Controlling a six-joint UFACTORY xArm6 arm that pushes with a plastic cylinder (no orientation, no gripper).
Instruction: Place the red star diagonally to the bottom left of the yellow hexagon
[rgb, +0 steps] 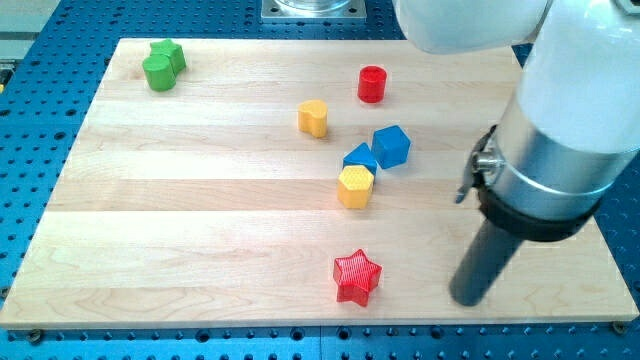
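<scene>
**One high camera looks down across the bench**

A single camera looks steeply down on the wooden bench (200, 220) from above its near long edge, facing toward the far edge, where a metal mount (313, 8) sits just beyond the bench. It stands close enough that the bench nearly fills the picture, with blue perforated plate (40, 150) showing around it. The arm's white and silver body (560, 120) looms large over the bench's right end, nearest the lens.

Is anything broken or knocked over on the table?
Nothing looks broken or tipped. The green blocks huddle touching in the view's top left corner, and the yellow hexagon is pressed against a blue block. The red star sits alone, my tip to its right.
</scene>
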